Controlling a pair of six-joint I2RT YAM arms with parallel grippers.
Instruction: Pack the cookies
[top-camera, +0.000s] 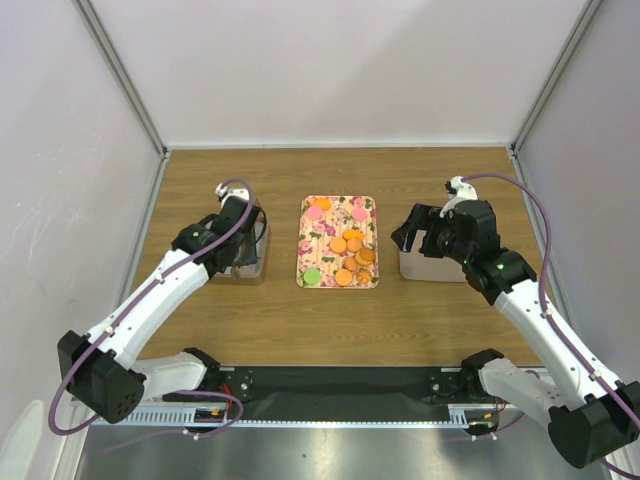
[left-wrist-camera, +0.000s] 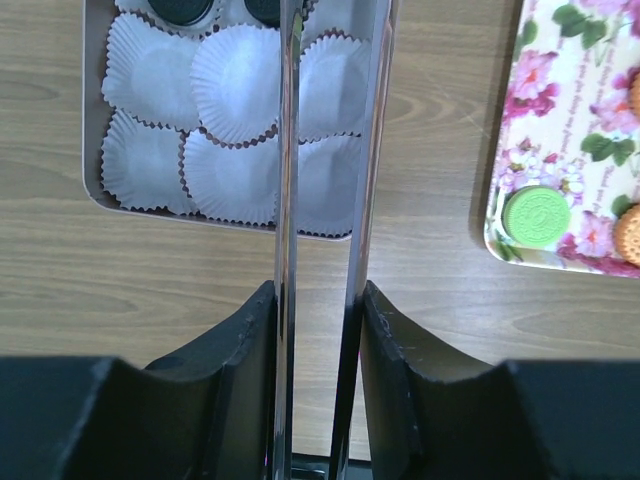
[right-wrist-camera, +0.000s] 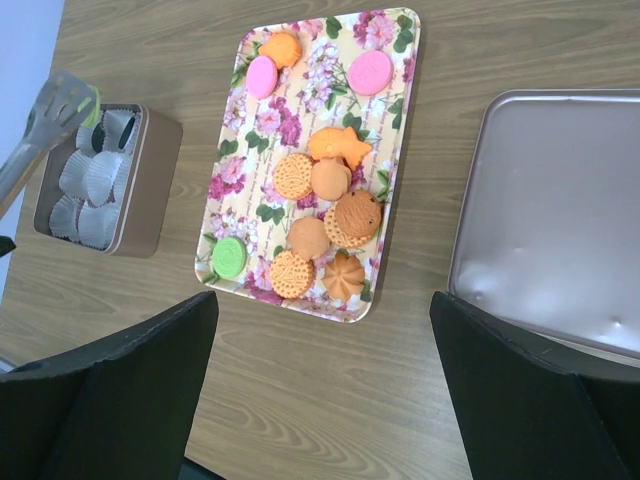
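Fingers: L gripper (left-wrist-camera: 318, 300) clamps tongs (left-wrist-camera: 288, 150) over tin (right-wrist-camera: 150, 190); R gripper (right-wrist-camera: 322, 305) wide, cookies (right-wrist-camera: 357, 212) on tray (right-wrist-camera: 395, 120).

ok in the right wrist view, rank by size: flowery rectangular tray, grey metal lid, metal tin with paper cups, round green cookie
1. flowery rectangular tray or grey metal lid: unsure, the lid runs off frame
2. metal tin
3. round green cookie

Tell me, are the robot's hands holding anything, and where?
The left gripper pinches the metal tongs near their handle end. The right gripper is open and empty.
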